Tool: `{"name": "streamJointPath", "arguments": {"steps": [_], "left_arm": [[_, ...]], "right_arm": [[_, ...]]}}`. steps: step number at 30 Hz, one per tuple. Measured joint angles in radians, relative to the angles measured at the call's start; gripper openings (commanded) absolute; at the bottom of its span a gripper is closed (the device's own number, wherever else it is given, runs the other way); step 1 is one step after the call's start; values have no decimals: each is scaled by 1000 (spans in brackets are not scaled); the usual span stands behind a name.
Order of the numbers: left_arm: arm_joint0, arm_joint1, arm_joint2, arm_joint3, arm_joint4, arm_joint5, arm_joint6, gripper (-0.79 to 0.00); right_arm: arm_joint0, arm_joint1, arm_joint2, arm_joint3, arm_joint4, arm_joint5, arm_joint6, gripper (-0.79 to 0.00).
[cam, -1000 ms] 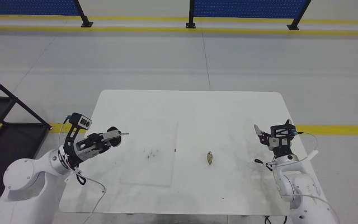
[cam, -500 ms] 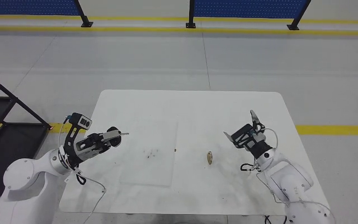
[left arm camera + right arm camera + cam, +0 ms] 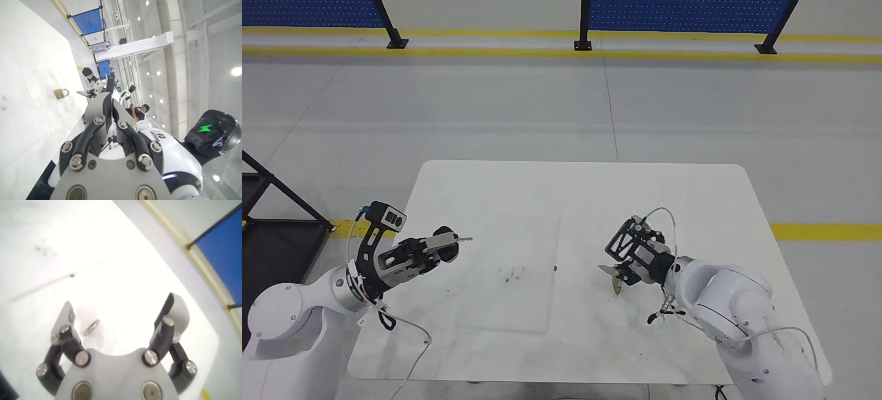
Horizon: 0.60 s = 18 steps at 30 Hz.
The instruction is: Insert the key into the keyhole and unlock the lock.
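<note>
A small brass padlock (image 3: 617, 284) with a silver shackle stands on its narrow edge on the white table (image 3: 542, 200), right of centre. It also shows as the padlock (image 3: 60, 93) far off and, edge-on, as the padlock (image 3: 92, 330). My right gripper (image 3: 612, 256) hovers just over it, open. In its wrist view the right gripper (image 3: 121, 303) has the lock between its fingers, nearer one finger (image 3: 66, 313). My left gripper (image 3: 449, 243) is held above the table's left side. It is shut on the key, whose thin silvery tip (image 3: 466, 239) sticks out. The left gripper's (image 3: 110, 98) pads are pressed together.
Dark specks (image 3: 510, 275) and a small dot (image 3: 555, 268) mark the table between the arms. A black rack (image 3: 262, 215) stands off the table's left edge. Yellow floor lines and blue barriers (image 3: 682, 15) lie beyond the far edge.
My right arm has swung from the table's right edge leftward to the padlock, its gripper open throughout. The left arm and key have not moved.
</note>
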Motion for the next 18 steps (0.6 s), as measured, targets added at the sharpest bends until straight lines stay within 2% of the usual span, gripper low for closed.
{"name": "streamJointPath", "arguments": {"steps": [2, 7, 13, 18], "left_arm": [[0, 0, 0, 0, 0, 0, 0, -785], [0, 0, 0, 0, 0, 0, 0, -785], [0, 0, 0, 0, 0, 0, 0, -785], [0, 0, 0, 0, 0, 0, 0, -785]], "right_arm": [[3, -1, 2, 3, 73, 19, 14, 0], [2, -1, 2, 3, 19, 7, 8, 0], [18, -2, -14, 15, 48, 21, 22, 0], [114, -8, -23, 49, 210, 133, 221, 0]]}}
